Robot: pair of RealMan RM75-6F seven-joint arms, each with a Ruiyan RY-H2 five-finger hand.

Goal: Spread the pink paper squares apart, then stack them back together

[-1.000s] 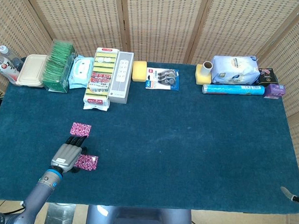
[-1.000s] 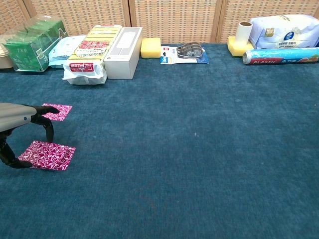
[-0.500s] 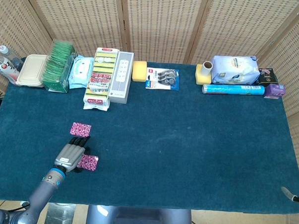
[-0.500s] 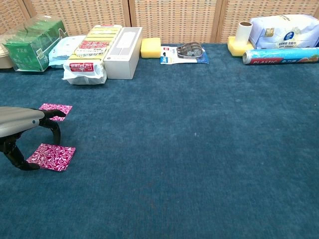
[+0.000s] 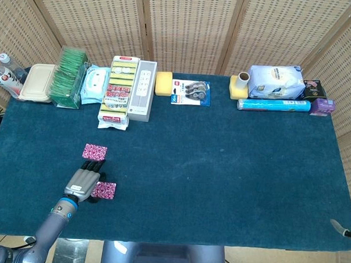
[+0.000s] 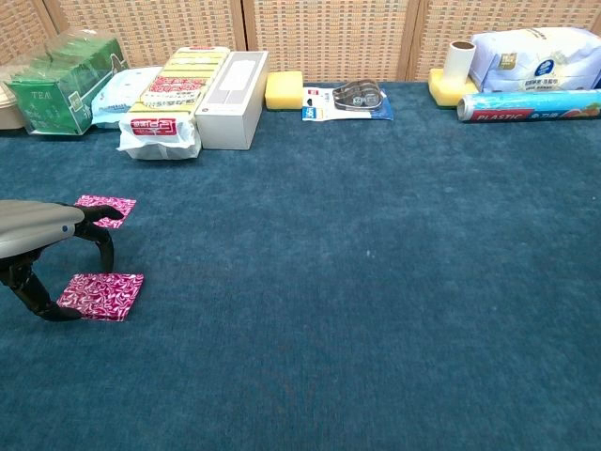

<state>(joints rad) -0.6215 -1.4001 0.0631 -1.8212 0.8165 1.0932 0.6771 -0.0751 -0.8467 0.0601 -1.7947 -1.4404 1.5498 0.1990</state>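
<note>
Here, packaged goods (image 5: 120,91) along far edge, left hand (image 5: 83,181) fingers curled pressing near pink patterned square (image 5: 103,190), second square (image 5: 95,152) just beyond.

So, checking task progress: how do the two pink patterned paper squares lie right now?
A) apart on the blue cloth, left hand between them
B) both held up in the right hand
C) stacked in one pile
A: the far pink patterned paper square and the near one lie flat and separate, with the left hand between them.

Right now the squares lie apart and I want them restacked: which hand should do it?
The left hand: it sits between the far pink square and the near pink square. Only the tip of the right hand shows, in the head view.
</note>
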